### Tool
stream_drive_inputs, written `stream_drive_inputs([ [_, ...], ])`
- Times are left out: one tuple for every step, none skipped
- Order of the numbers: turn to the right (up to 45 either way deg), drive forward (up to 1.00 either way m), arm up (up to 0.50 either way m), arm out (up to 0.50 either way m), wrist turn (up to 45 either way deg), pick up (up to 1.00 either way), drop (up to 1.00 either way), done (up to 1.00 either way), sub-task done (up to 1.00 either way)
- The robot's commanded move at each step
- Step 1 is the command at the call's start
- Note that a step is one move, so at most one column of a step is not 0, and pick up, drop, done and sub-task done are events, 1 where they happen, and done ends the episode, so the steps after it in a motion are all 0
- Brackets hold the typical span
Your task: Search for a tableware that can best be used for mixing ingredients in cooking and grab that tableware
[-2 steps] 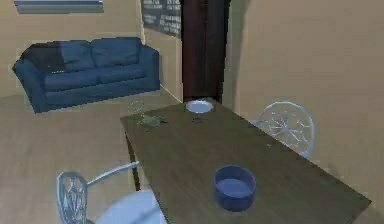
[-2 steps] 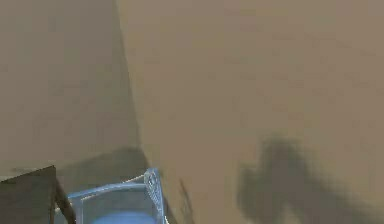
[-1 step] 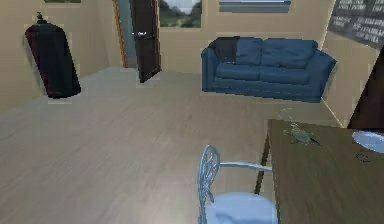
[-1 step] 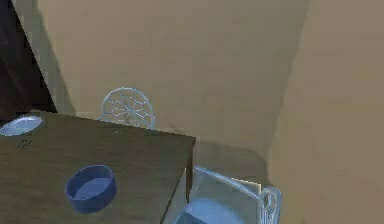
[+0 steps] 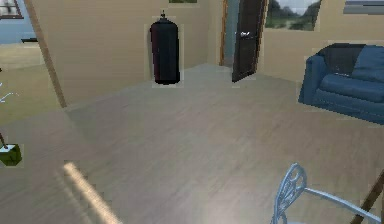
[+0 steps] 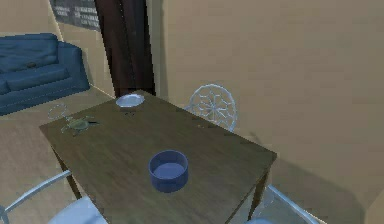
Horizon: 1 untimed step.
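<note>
A blue round bowl (image 6: pixel 169 170) sat on the dark brown wooden table (image 6: pixel 110 150), toward its near end, well apart from 1 smaller white bowl (image 6: pixel 128 100) at the far corner. A pale wire-backed chair (image 6: pixel 215 103) stood just beside the table. Ahead, a black cylindrical punching bag (image 5: pixel 165 52) was by the beige wall, with a blue sofa (image 5: pixel 345 80) at the forward view's right. The gripper's state I could not tell.
</note>
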Motion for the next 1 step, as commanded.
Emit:
stream_drive_inputs([
  [0.0,0.0,0.5,0.0,0.0,0.0,0.0,0.0,0.0],
])
